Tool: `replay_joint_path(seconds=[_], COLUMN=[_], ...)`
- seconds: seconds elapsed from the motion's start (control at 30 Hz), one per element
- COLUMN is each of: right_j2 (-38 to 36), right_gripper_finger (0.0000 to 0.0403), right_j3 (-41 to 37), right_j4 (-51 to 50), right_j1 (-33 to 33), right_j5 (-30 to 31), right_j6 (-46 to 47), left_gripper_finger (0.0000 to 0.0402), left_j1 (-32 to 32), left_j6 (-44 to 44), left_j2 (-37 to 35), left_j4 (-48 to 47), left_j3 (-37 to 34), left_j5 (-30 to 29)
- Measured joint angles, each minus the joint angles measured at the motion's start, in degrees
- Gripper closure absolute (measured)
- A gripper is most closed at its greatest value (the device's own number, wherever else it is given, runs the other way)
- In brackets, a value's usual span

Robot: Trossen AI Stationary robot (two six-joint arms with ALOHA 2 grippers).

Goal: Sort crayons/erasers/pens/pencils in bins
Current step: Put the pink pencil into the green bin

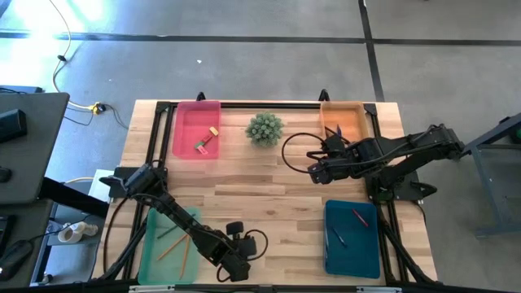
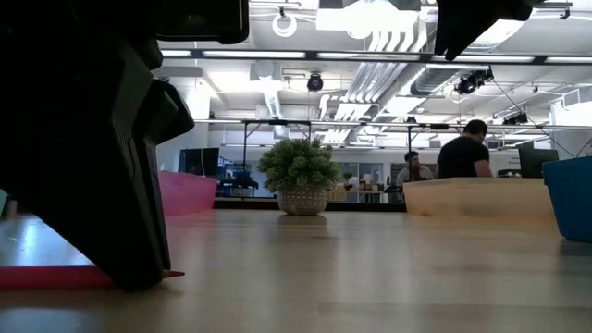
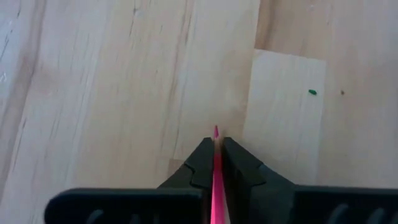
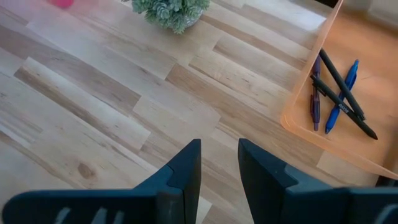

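My left gripper (image 1: 236, 271) is low at the table's near edge, just right of the light green bin (image 1: 151, 259), and shut on a pink-red pencil (image 3: 216, 186). The low view shows this pencil (image 2: 55, 276) lying level at the table top. My right gripper (image 4: 219, 163) is open and empty above the bare table, just near-left of the orange bin (image 1: 355, 110), which holds several pens (image 4: 339, 93). The pink bin (image 1: 183, 122) holds erasers (image 1: 205, 145). The teal-blue bin (image 1: 366, 256) holds crayons (image 1: 358, 217). Orange pencils (image 1: 175, 244) lie in the green bin. My left gripper pinches the pencil between its two fingers near the pointed end (image 3: 216, 132), which sticks out just past the fingertips (image 3: 200, 155). The pencil runs along the fingers, not across them. It lies level, low at the table top (image 2: 139, 275).
A small potted plant (image 1: 264, 128) stands at the far middle between the pink and orange bins. A black cable loops (image 1: 293, 146) in the air from my right gripper. The wooden middle of the table (image 1: 269, 195) lies between the arms. People sit in the room beyond (image 2: 467, 153).
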Motion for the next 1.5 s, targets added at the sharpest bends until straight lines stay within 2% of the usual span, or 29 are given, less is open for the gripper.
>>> replay_joint_path(seconds=[0.23,0.97,1.5], right_j2=[0.0,-0.02,-0.02], right_gripper_finger=[0.0304,0.0304,0.0304], right_j3=[0.0,0.0,0.0], right_j4=[-0.04,-0.26,-0.26], right_j1=[0.0,0.0,0.0], right_j5=[0.06,0.04,0.02], right_j6=[-0.02,-0.5,-1.55], left_gripper_finger=[0.0398,0.0399,0.0401], left_j1=[-0.15,0.08,0.35], left_j6=[-0.26,-0.72,-1.3], left_j2=[-0.04,1.05,0.78], left_j4=[-0.02,-12.11,-13.86], left_j3=[0.13,10.24,11.63], left_j5=[0.67,1.2,0.97])
